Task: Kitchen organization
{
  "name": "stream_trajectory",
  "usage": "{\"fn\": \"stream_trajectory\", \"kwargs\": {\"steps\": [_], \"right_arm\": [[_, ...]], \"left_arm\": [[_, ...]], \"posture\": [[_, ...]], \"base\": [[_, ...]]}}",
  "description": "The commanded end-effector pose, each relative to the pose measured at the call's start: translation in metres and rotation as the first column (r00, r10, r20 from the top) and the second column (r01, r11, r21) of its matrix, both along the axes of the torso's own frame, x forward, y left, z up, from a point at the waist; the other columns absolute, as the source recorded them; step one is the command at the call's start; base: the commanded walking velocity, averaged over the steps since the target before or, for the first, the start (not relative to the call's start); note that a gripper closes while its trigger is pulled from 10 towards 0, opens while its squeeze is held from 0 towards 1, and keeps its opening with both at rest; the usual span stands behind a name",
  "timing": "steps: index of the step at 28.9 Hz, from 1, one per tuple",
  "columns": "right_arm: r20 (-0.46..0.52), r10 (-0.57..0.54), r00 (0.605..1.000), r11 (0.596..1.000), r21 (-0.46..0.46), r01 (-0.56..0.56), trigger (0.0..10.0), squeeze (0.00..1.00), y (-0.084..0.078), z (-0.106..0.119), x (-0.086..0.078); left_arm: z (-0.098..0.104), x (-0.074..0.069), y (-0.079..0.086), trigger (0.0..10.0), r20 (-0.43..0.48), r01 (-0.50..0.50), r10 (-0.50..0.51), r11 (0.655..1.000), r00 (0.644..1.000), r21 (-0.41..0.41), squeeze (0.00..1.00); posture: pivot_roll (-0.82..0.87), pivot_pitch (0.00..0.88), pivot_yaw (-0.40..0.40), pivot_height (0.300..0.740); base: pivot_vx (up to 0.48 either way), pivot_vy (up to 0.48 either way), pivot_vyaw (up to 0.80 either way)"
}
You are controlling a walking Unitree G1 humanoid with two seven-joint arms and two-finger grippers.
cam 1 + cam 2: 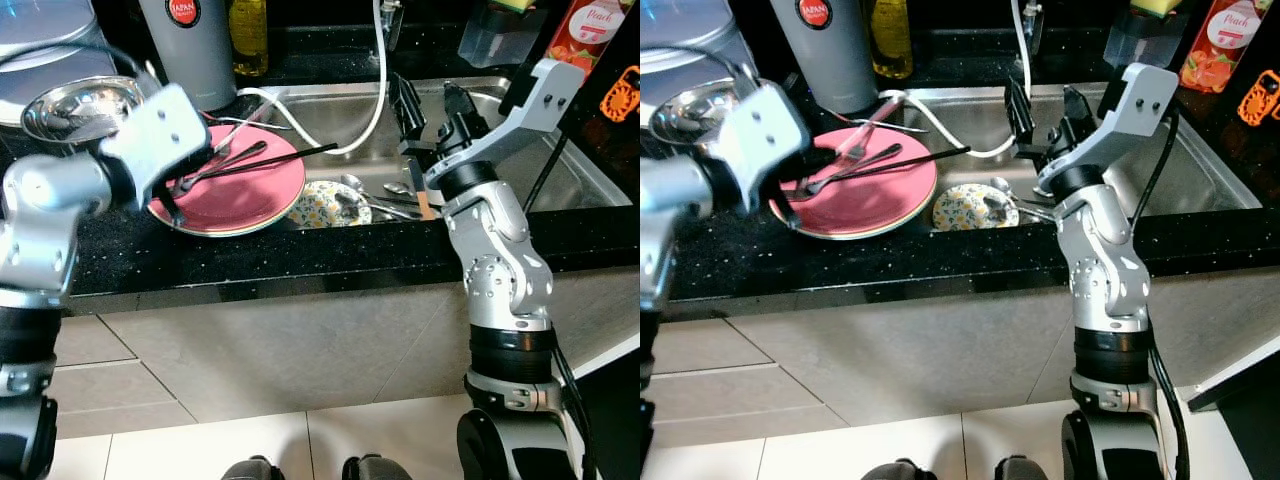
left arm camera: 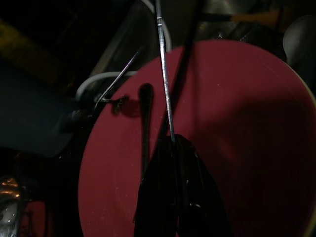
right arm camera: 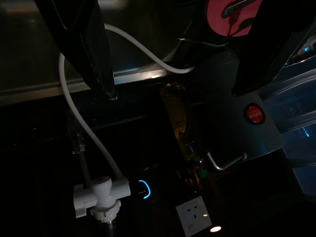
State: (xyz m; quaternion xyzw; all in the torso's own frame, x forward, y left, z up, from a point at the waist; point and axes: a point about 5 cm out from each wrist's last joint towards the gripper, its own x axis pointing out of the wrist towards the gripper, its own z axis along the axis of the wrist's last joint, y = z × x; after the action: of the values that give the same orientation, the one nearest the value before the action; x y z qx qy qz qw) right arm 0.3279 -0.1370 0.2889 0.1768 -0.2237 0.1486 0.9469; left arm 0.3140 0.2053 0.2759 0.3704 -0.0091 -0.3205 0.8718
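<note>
Kitchen clutter is what we're sorting, and the big stainless steel sink [image 1: 540,150] dominates, set into the black speckled countertop [image 1: 300,255]. Next in size, the round pink plate [image 1: 255,190] sits on the counter at the sink's left edge, with a fork, a spoon and long dark chopsticks [image 1: 290,157] lying across it. Just beside it, down in the sink, rests a small yellow floral bowl [image 1: 318,205] with loose spoons. A white hose [image 1: 375,90] loops over from the tap.

Left gripper [image 1: 180,195] is above the plate's left side, fingers pinched together around what looks like a thin metal utensil handle [image 2: 164,84]. Right gripper [image 1: 432,110] hovers above the sink, fingers spread and empty.

My read: a clean lift means rising straight up, keeping that pinch firm so the slim handle doesn't swivel or drag the chopsticks along.
</note>
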Motion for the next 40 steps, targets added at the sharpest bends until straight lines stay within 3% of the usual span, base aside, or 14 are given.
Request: {"fn": "stream_trajectory", "kwargs": {"steps": [1, 6, 10, 14, 15, 17, 22, 24, 30, 31, 34, 40], "right_arm": [[0.005, -0.011, 1.000, 1.000, 0.005, 0.011, 10.0, 0.00, -0.002, 0.000, -0.001], [0.007, -0.010, 1.000, 1.000, 0.006, 0.010, 10.0, 0.00, -0.003, 0.000, -0.001], [0.010, -0.004, 1.000, 1.000, 0.011, 0.004, 10.0, 0.00, -0.001, 0.001, -0.002], [0.012, 0.052, 0.999, 0.998, 0.034, -0.053, 10.0, 0.00, 0.006, 0.002, -0.003], [0.010, 0.130, 0.991, 0.988, 0.081, -0.130, 10.0, 0.00, 0.014, 0.003, -0.005], [0.010, 0.130, 0.991, 0.988, 0.081, -0.130, 10.0, 0.00, 0.014, 0.003, -0.005], [0.024, 0.254, 0.967, 0.955, 0.150, -0.255, 10.0, 0.00, 0.028, 0.005, -0.011], [0.061, 0.366, 0.929, 0.906, 0.202, -0.371, 10.0, 0.00, 0.039, 0.011, -0.017], [0.107, 0.468, 0.877, 0.859, 0.180, -0.480, 10.0, 0.00, 0.054, 0.018, -0.027], [0.107, 0.468, 0.877, 0.859, 0.180, -0.480, 10.0, 0.00, 0.054, 0.018, -0.027], [0.107, 0.484, 0.869, 0.855, 0.152, -0.495, 10.0, 0.00, 0.063, 0.020, -0.028], [0.082, 0.428, 0.900, 0.898, 0.077, -0.434, 10.0, 0.00, 0.068, 0.020, -0.025]], "left_arm": [[0.008, 0.003, -0.005, 10.0, 0.032, -0.015, 0.018, 0.996, 0.999, -0.083, 0.00], [0.028, 0.006, -0.005, 10.0, 0.092, -0.038, 0.066, 0.960, 0.994, -0.277, 0.00], [0.031, 0.005, -0.006, 10.0, 0.101, -0.029, 0.065, 0.946, 0.993, -0.322, 0.00], [0.028, 0.006, -0.009, 10.0, 0.118, -0.031, 0.069, 0.954, 0.991, -0.297, 0.00], [0.028, 0.006, -0.013, 10.0, 0.124, -0.023, 0.064, 0.949, 0.990, -0.314, 0.00], [0.028, 0.006, -0.013, 10.0, 0.124, -0.023, 0.064, 0.949, 0.990, -0.314, 0.00], [0.030, 0.005, -0.021, 10.0, 0.126, 0.003, 0.046, 0.932, 0.991, -0.362, 0.00], [0.028, 0.006, -0.029, 10.0, 0.109, 0.030, 0.013, 0.925, 0.994, -0.378, 0.00], [0.024, 0.010, -0.044, 10.0, 0.076, 0.076, -0.051, 0.925, 0.996, -0.372, 0.00], [0.024, 0.010, -0.044, 10.0, 0.076, 0.076, -0.051, 0.925, 0.996, -0.372, 0.00], [0.025, 0.011, -0.069, 10.0, 0.050, 0.162, -0.156, 0.903, 0.987, -0.398, 0.00], [0.016, 0.012, -0.095, 10.0, 0.041, 0.223, -0.222, 0.920, 0.974, -0.323, 0.00]], "posture": [[0.06, 0.066, -0.006, 0.740], [0.05, 0.064, -0.005, 0.740], [0.06, 0.069, -0.005, 0.740], [0.06, 0.069, -0.006, 0.740], [0.06, 0.069, -0.006, 0.740], [0.06, 0.069, -0.006, 0.740], [0.06, 0.068, -0.006, 0.740], [0.06, 0.066, -0.006, 0.740], [0.06, 0.062, -0.010, 0.740], [0.06, 0.062, -0.010, 0.740], [0.06, 0.059, -0.007, 0.740], [0.05, 0.056, 0.000, 0.740]], "base": [[0.000, 0.000, 0.00], [0.000, 0.000, 0.00], [0.000, 0.000, 0.00], [0.000, 0.000, 0.00], [0.000, 0.000, 0.00], [0.000, 0.000, 0.00], [0.000, 0.000, 0.00], [0.000, 0.000, 0.00], [0.000, 0.000, 0.00], [0.000, 0.000, 0.00], [0.000, 0.000, 0.00], [0.000, 0.000, 0.00]]}}
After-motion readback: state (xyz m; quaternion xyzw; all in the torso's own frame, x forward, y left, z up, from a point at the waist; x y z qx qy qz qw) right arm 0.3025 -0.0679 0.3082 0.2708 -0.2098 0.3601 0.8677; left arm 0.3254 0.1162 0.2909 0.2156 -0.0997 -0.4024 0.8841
